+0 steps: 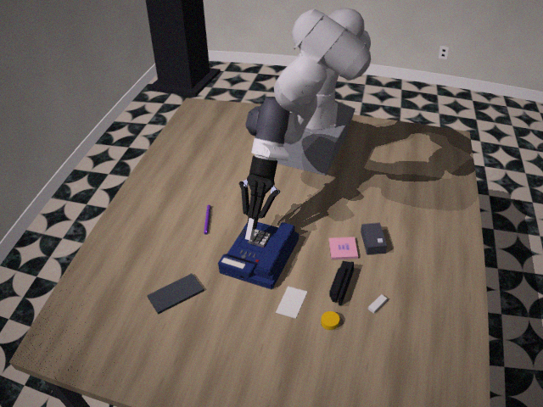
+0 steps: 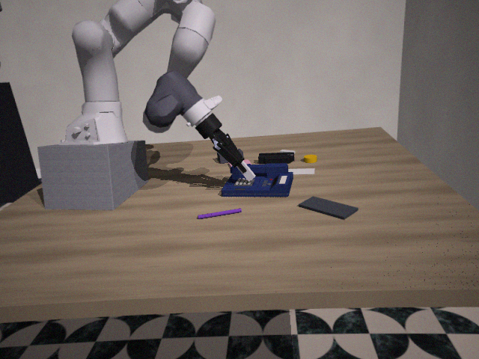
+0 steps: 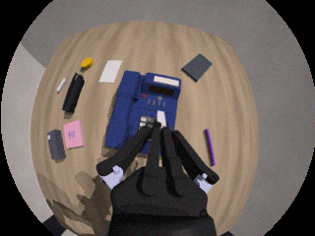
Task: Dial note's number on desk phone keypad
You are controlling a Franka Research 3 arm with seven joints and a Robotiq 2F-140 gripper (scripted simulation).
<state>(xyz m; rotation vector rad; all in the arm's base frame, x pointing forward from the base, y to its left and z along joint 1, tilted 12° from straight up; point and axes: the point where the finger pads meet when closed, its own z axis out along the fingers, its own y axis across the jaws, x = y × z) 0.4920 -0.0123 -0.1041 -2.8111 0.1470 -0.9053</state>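
The pincer (image 1: 249,237) (image 2: 250,177) (image 3: 159,116) is clenched with nothing in its grasp, its pale tip pointing down at the nine o'clock side of the keypad (image 1: 261,237) (image 2: 243,181) (image 3: 143,123), as seen from the top, where it hides some keys. Whether it touches or presses one, I cannot tell.

The blue phone (image 1: 267,246) (image 2: 255,190) (image 3: 167,105) sits under the tip, its handset (image 1: 282,247) (image 2: 260,168) (image 3: 121,113) in the cradle along the three o'clock side.

Clockwise around the phone in the top view, the arm's base (image 1: 306,153) (image 2: 77,176) stands toward one. The pink note (image 1: 343,253) (image 3: 74,143) lies at three, its digits too small to read, with the dark box (image 1: 372,236) (image 3: 56,145) just beyond. The stapler (image 1: 340,282) (image 2: 276,157) (image 3: 73,93) and, farther out, the white block (image 1: 377,303) (image 3: 61,85) are near four; the yellow disc (image 1: 330,320) (image 2: 310,158) (image 3: 87,63) is between four and five, the white card (image 1: 291,302) (image 2: 303,170) (image 3: 110,71) at five, the dark slab (image 1: 175,293) (image 2: 328,207) (image 3: 197,67) at eight, the purple pen (image 1: 207,219) (image 2: 219,213) (image 3: 210,147) at ten.
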